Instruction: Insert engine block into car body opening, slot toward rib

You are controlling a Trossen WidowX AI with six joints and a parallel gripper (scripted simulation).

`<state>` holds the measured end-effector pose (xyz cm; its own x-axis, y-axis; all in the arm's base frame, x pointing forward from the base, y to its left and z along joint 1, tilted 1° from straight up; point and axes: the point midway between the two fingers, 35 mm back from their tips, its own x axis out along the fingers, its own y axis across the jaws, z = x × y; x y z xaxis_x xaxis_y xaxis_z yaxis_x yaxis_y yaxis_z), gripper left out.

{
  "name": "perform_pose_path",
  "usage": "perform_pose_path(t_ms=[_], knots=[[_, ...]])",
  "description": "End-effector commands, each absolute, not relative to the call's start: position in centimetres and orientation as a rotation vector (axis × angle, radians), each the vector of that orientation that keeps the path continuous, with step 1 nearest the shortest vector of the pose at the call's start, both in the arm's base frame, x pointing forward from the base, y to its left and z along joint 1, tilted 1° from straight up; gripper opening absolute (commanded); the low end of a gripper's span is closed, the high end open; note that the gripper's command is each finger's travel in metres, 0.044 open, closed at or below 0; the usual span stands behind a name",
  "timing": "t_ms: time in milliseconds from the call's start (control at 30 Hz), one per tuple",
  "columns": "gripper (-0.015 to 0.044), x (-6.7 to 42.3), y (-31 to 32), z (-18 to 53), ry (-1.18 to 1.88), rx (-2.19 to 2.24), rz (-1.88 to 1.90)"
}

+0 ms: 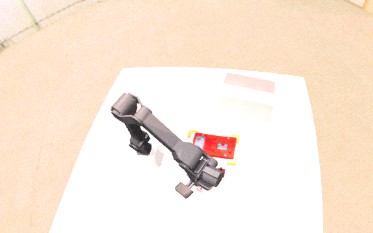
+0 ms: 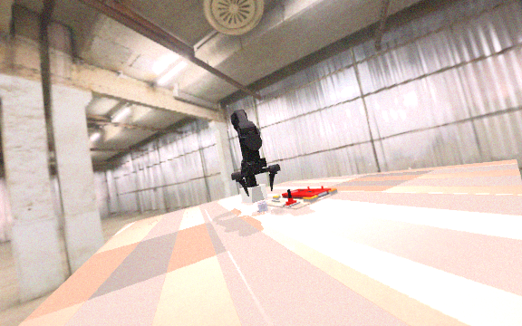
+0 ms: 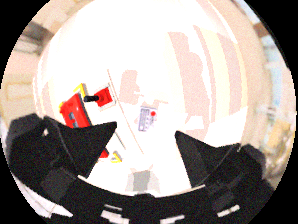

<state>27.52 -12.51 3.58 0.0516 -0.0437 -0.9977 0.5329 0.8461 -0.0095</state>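
The red car body (image 1: 212, 149) (image 2: 312, 192) (image 3: 73, 111) lies flat on the white table, inside yellow corner marks, and shows two grey openings. The engine block (image 2: 262, 206) (image 3: 148, 117) is a small pale grey piece with a red dot. It lies on the table in front of the car body. In the top view it is almost hidden under my wrist. My gripper (image 1: 197, 187) (image 2: 256, 182) (image 3: 147, 128) is open and empty. It hangs above the engine block, and the fingers are clear of it.
A small red piece with a black knob (image 2: 290, 198) (image 3: 100, 98) stands between the engine block and the car body. The arm's base (image 1: 139, 144) stands to the left of the car body. The white table (image 1: 264, 194) ends at edges all around.
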Motion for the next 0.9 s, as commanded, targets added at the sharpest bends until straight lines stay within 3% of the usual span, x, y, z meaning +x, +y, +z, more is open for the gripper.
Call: perform_pose_path(t_ms=[0, 867], knots=[[0.0440, 27.5, -12.5, 3.3, 1.478, 0.418, -0.450], [0.0440, 27.6, -12.6, -0.8, 1.478, 0.418, -0.450]])
